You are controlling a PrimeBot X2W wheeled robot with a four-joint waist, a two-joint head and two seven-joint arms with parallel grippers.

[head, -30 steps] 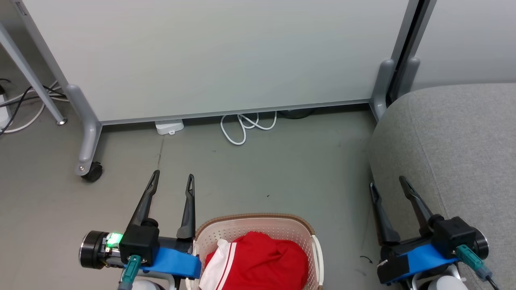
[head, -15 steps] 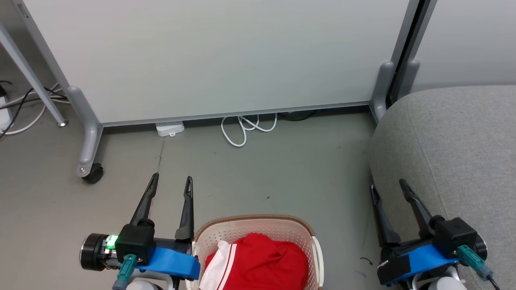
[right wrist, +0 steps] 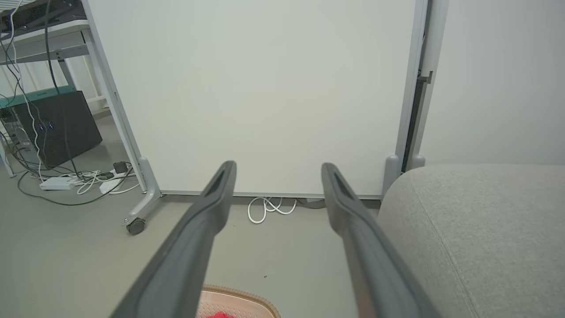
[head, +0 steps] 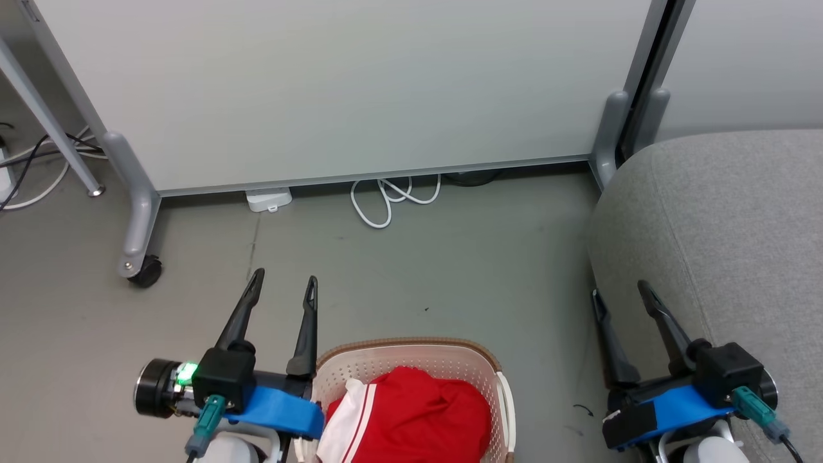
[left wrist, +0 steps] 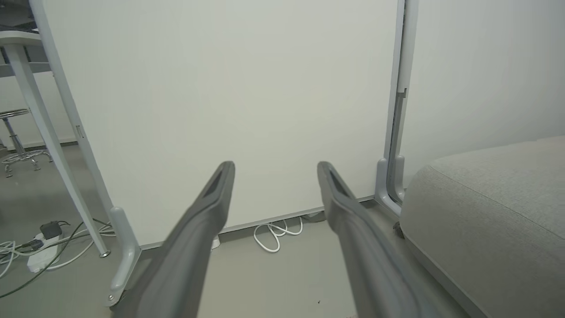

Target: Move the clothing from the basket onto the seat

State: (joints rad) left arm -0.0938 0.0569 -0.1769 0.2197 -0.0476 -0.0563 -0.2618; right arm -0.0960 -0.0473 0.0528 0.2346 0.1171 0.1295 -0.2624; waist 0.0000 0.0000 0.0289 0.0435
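Two claws: both stand with their fingers spread wide, and neither has hold of anything.
Left claw (head: 285, 278): low at the left of the head view, with its dark fingers pointing away from the robot over the floor (head: 450, 270). It sits just beside the left side of the basket (head: 379, 366) and is clear of the clothing (head: 418, 418).
Right claw (head: 618, 289): low at the right, pointing the same way. One finger is over the floor; the other shows against the near edge of the seat (head: 726, 225), and whether it touches the fabric cannot be told.
Clothing: a bright red bundle with a white, red-striped panel at its left, heaped inside the basket.
Basket: cream and perforated with a brown woven-look rim. It stands on the floor between the two claws and is cut off by the bottom edge of the head view.
Seat: a large light grey cushion with rounded edges at the right, apart from the basket across a strip of floor.
Panel (head: 334, 90): a white partition on grey feet beyond the floor, with a black caster (head: 144, 273) at its left foot.
Cable (head: 386, 199): a white coil on the floor at the panel's lower edge.
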